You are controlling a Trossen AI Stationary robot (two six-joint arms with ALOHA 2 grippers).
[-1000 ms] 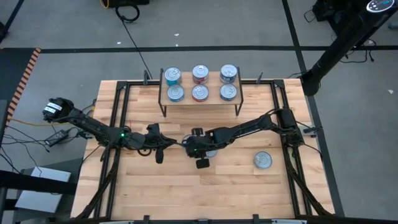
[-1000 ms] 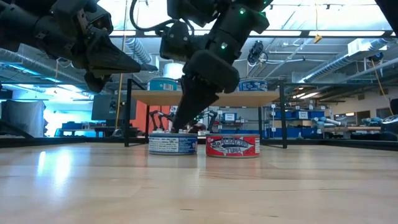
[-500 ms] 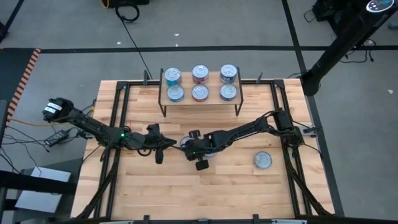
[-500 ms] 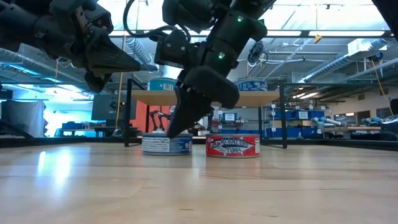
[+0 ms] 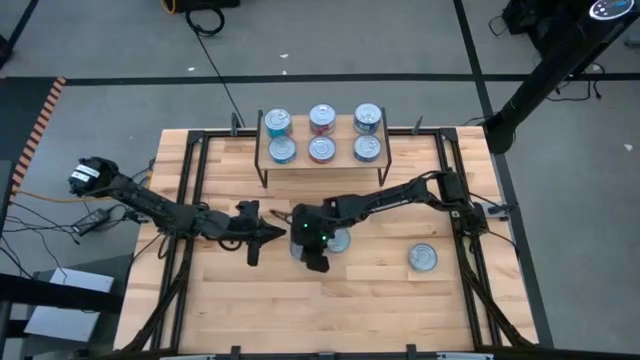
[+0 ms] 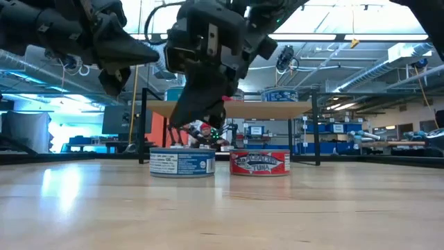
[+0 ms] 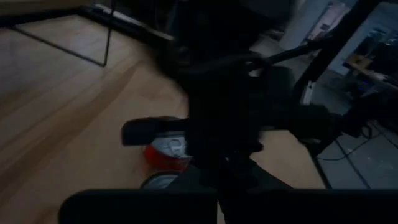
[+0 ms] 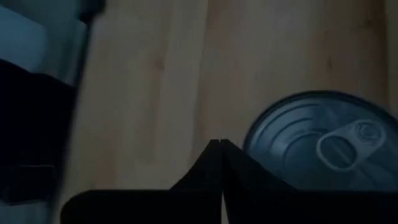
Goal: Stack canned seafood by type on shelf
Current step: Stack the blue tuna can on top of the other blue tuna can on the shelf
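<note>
Seeing counter [image 5: 250, 300] first: shelf [image 5: 322, 163] at 12 o'clock carrying six tins [image 5: 321, 149]. Right hand [image 8: 221, 152] pinched together, empty, beside the blue-label tin [image 6: 182, 162] at centre. Left hand [image 5: 280, 233] closed at 9 o'clock.

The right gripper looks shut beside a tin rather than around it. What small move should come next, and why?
Probably reopen the right gripper and shift it sideways over the tin before closing again. In the right wrist view its jaws meet with nothing between them, and the tin, pull-tab top up, lies beside them on the tabletop, ungripped. The left gripper waits shut nearby.
</note>
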